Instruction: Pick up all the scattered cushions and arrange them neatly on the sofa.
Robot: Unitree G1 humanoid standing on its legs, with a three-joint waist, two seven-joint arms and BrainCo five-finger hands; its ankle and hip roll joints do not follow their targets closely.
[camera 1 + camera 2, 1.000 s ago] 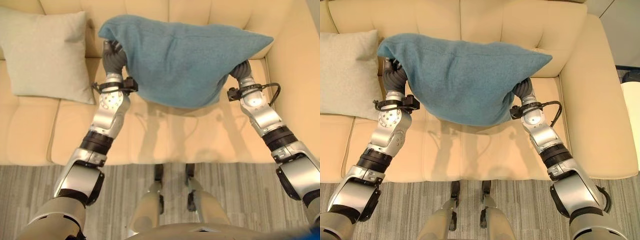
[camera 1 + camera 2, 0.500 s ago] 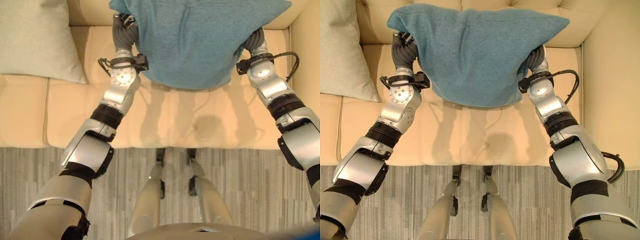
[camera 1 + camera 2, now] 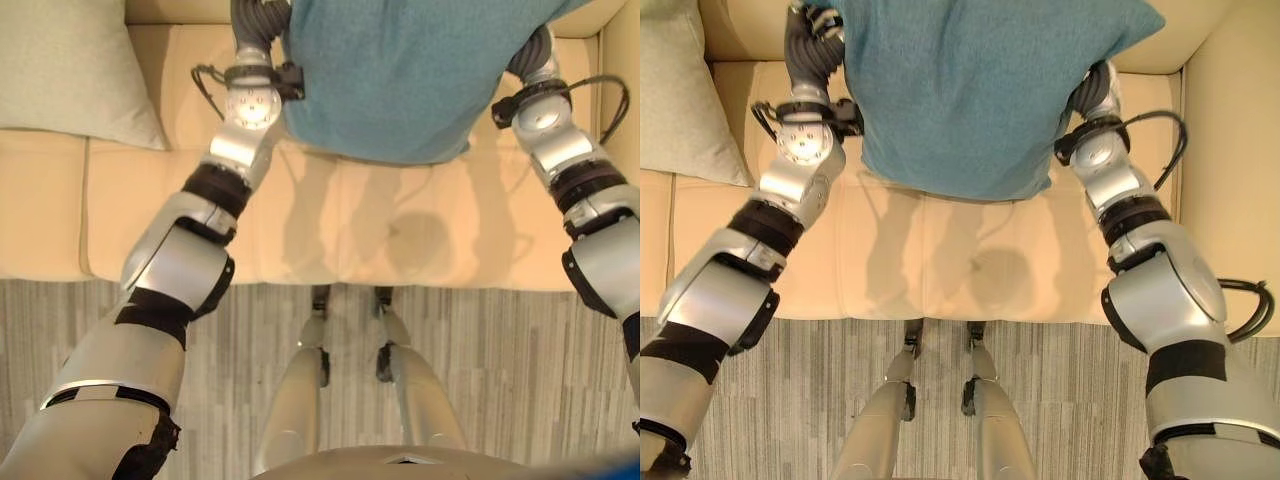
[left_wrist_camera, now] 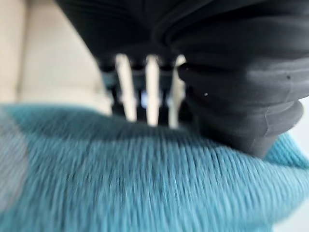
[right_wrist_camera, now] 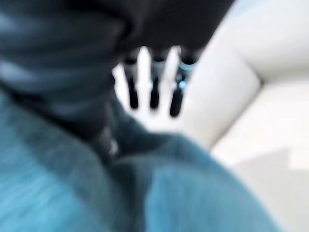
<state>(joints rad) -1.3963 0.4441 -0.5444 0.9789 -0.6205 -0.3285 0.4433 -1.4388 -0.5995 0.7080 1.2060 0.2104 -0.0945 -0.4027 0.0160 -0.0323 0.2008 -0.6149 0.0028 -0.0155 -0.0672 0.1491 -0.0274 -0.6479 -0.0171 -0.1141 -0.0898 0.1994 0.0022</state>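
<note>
The teal cushion (image 3: 970, 90) is set down between the 2 opening hands on the sofa (image 3: 360, 230) seat, its lower edge resting on the seat cushions. Compared with 1 second ago it sits further toward the backrest, though the camera has shifted too. The left hand (image 4: 145, 92) shows straight fingers laid along the cushion's edge; the right hand (image 5: 154, 82) likewise has straight fingers beside the fabric. A beige cushion (image 3: 70, 75) rests on the sofa's left part.

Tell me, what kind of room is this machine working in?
Probably a living room or a mock-up of one: a cream upholstered sofa, a pale beige square cushion resting on it, a teal knitted cushion being released on the sofa, and grey striped carpet.
</note>
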